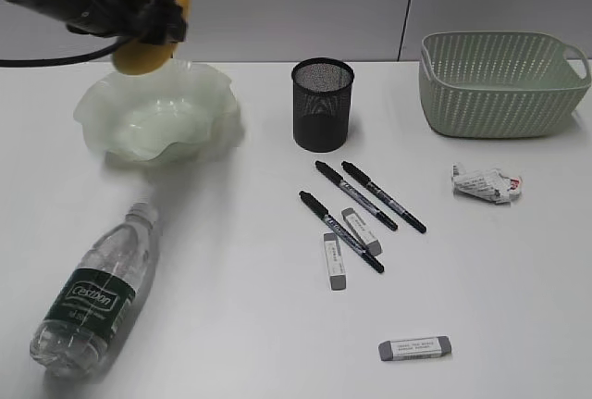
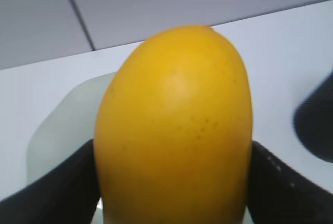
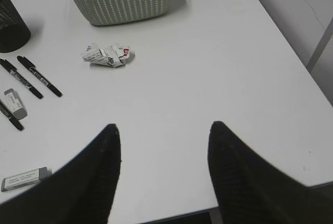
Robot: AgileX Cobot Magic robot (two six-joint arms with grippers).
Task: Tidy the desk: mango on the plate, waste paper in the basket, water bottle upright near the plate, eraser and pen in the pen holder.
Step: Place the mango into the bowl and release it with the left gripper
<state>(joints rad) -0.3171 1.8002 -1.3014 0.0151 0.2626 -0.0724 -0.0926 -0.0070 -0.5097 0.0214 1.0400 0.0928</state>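
Observation:
My left gripper (image 1: 153, 24) is shut on the yellow mango (image 1: 148, 47), held just above the far-left rim of the pale green wavy plate (image 1: 208, 80); the mango fills the left wrist view (image 2: 174, 130). The water bottle (image 1: 92, 293) lies on its side at the front left. The black mesh pen holder (image 1: 323, 103) stands mid-table. Three black pens (image 1: 356, 195) and three grey erasers (image 1: 334, 260) lie in front of it. The waste paper (image 1: 486, 183) lies below the green basket (image 1: 499, 84). My right gripper (image 3: 164, 130) is open and empty above the desk's near right part.
The desk's right edge and front edge show in the right wrist view (image 3: 291, 52). One eraser (image 1: 414, 348) lies alone near the front edge. A grey wall runs behind the desk.

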